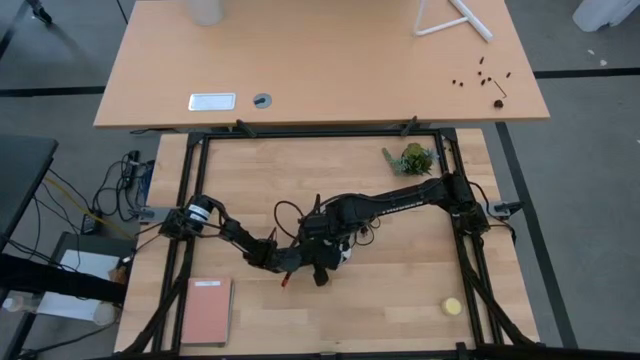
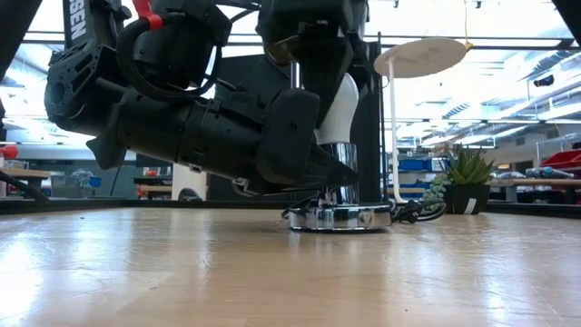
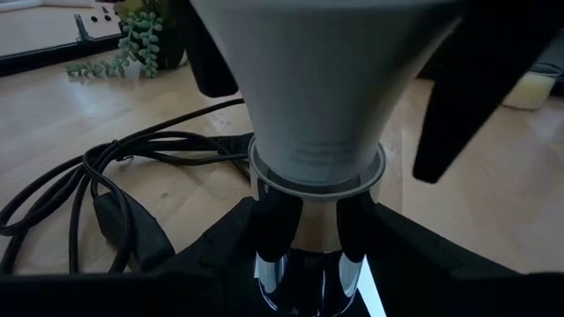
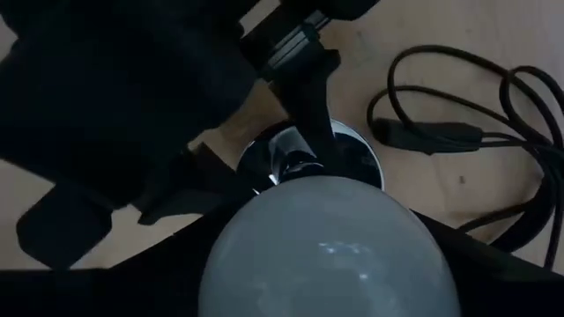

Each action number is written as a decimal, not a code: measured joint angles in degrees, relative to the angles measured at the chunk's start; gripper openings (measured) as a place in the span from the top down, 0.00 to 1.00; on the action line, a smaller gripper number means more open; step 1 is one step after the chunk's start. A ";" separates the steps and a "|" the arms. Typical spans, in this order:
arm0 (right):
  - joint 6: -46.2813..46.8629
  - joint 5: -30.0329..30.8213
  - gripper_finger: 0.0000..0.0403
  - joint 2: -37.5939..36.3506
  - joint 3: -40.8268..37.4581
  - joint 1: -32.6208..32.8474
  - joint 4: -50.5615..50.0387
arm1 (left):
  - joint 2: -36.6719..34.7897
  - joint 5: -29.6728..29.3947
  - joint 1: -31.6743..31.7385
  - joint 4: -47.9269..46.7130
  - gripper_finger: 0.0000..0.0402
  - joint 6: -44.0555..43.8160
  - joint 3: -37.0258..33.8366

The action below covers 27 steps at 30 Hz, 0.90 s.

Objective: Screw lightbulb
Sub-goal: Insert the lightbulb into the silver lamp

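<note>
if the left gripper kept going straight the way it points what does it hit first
Probably nothing new: the left gripper already straddles the chrome socket stem under the lightbulb. Going on would press into that stem.

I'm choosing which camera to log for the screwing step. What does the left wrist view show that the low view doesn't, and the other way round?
The left wrist view shows more closely the loose black cord coiled on the table and the bulb's neck meeting the socket rim. Only the low view shows the round silvery base flat on the table, plus a white stand behind. Both show the lightbulb upright in the chrome socket and the potted plant.
</note>
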 joint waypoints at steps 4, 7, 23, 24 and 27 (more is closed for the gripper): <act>-4.18 -0.15 0.31 0.00 0.00 0.15 0.02 | 0.00 -0.09 0.00 -0.04 0.54 0.08 0.00; -13.08 -0.37 0.27 0.00 0.03 0.41 0.12 | 0.00 -0.03 0.00 -0.29 0.54 0.28 0.01; -65.61 1.86 0.04 0.00 0.04 1.54 -0.05 | 0.02 -0.13 0.00 -0.22 0.54 0.10 0.02; -69.34 1.85 0.05 0.00 0.04 1.61 -0.09 | 0.02 -0.14 0.00 -0.22 0.54 0.10 0.02; -78.10 1.84 0.08 0.00 0.04 1.72 -0.26 | 0.02 -0.17 0.00 -0.20 0.54 0.08 0.02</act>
